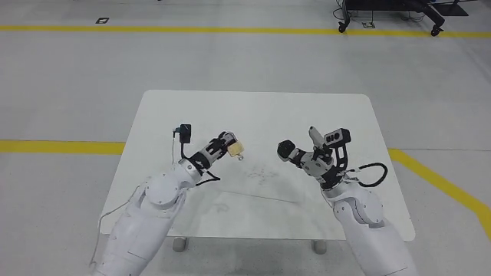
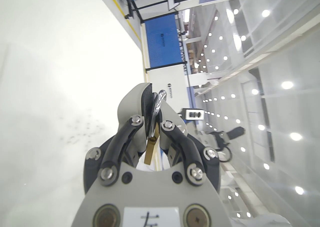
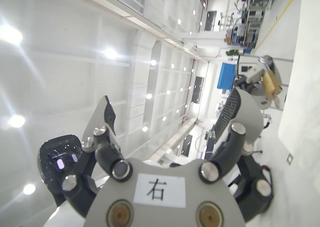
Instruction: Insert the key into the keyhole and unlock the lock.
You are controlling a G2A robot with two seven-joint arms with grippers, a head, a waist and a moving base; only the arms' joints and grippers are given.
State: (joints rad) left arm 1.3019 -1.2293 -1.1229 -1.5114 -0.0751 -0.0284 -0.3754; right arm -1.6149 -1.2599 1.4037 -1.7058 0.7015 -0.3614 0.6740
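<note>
A brass padlock [image 1: 235, 149] with a silver shackle [image 2: 159, 102] hangs above the white table [image 1: 253, 107], left of its middle. My left gripper [image 2: 153, 102] is shut on the shackle, and the brass body [image 2: 150, 149] lies back between the fingers toward the wrist. In the top view the left gripper [image 1: 228, 145] points toward the right arm. My right gripper [image 3: 170, 110] is open with nothing between its ribbed pads [image 3: 226, 112]. It stands in the air a short way to the right [image 1: 299, 143], facing the padlock [image 3: 269, 82].
Faint dark scuff marks [image 1: 261, 175] lie on the table between the arms. A yellow floor line [image 1: 230, 29] runs behind the table, and wheeled racks [image 1: 391, 0] stand far back.
</note>
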